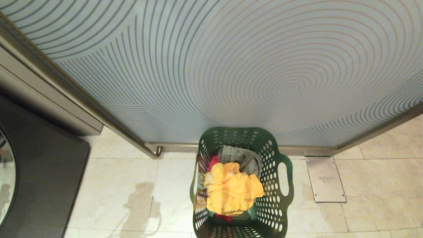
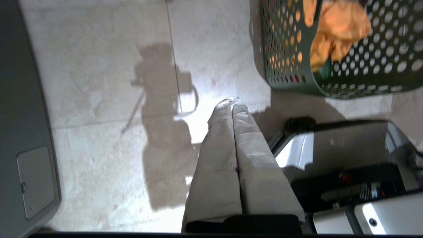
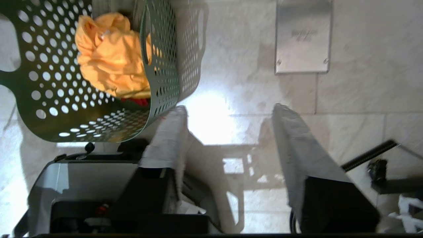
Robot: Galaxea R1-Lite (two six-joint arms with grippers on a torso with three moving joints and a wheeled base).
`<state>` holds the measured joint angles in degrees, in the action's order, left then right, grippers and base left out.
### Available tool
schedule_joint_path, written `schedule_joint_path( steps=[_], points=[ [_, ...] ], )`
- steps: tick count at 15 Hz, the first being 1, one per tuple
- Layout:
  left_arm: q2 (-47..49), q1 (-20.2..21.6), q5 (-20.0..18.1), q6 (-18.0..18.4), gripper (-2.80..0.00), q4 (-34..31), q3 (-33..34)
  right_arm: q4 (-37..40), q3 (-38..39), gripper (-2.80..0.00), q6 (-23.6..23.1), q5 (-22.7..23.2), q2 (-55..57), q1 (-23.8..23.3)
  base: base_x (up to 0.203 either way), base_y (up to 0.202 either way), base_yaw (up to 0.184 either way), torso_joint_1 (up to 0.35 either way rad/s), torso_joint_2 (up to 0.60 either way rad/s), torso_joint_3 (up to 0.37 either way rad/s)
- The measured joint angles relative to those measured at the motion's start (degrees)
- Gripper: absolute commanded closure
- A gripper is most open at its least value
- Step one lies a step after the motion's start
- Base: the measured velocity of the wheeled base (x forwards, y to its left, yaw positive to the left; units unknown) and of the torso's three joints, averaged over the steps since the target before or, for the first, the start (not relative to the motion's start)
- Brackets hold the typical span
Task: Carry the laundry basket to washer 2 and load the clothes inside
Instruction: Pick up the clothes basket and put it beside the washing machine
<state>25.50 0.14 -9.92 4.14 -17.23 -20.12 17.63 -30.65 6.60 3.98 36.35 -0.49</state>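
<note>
A: Laundry basket (image 1: 276, 185) — dark green, perforated, standing on pale floor tiles (image 1: 112, 185) directly below frosted glass panel (image 1: 231, 66) with ring pattern. Near edge cut off by bottom of head view.

B: Contents?

A: Yellow garment (image 1: 233, 191) on top, grey-green denim piece (image 1: 241, 157) behind it toward the glass, pink-red garment (image 1: 213, 162) peeking at left and below the yellow.

B: Far left of head view?

A: Dark grey appliance front (image 1: 46, 185) with part of a round glass door (image 1: 6, 185). Mostly cropped; numeral label not visible, so cannot say which washer.

B: Left gripper?

A: Absent from head view. In left wrist view, left gripper (image 2: 232, 102) pointing down over bare floor, both fingers (image 2: 251, 148) pressed flat together, nothing between them. Basket off to one side, apart from fingertips. Robot base (image 2: 330, 155) partly seen beside the fingers, blurred.

B: Right gripper?

A: Also absent from head view. In right wrist view, right gripper (image 3: 228, 110) aimed down at the floor, fingers (image 3: 297, 145) spread wide, gap empty. One finger's tip close beside the basket's corner; contact hard to judge through motion blur.

B: Further right?

A: Metal floor plate (image 1: 325, 178) set in tiles, right of basket, well apart from it. Engraving illegible.
</note>
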Motion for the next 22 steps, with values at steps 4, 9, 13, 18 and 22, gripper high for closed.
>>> schedule_joint_path(
  steps=[4,9,13,18,22],
  points=[
    [11.3,-1.1,-3.1,2.2,0.0,1.1,-1.3,-7.9,-1.6,-2.8,3.8,2.8,15.6,2.7,0.0,0.0,0.0,0.0,0.0,0.0],
    [22.5,-6.6,-4.0,2.0,0.0,3.9,-1.0,-20.0,-2.7,-2.8,10.7,3.2,31.8,10.5,0.0,0.0,0.0,0.0,0.0,0.0],
    [35.7,-12.2,-3.2,-1.9,0.0,11.6,-0.1,-30.3,-3.8,-2.8,14.7,1.8,45.3,14.0,0.0,0.0,0.0,0.0,0.0,0.0],
    [53.5,-29.5,8.5,-10.0,0.0,29.2,-3.9,-35.8,-8.3,-2.8,15.8,1.9,56.8,15.4,0.0,0.0,0.0,0.0,0.0,0.0],
    [62.5,-42.6,24.1,-14.3,0.0,31.3,-13.2,-35.3,-11.5,-2.8,18.0,2.1,61.3,15.0,0.0,0.0,0.0,0.0,0.0,0.0]
  ],
)
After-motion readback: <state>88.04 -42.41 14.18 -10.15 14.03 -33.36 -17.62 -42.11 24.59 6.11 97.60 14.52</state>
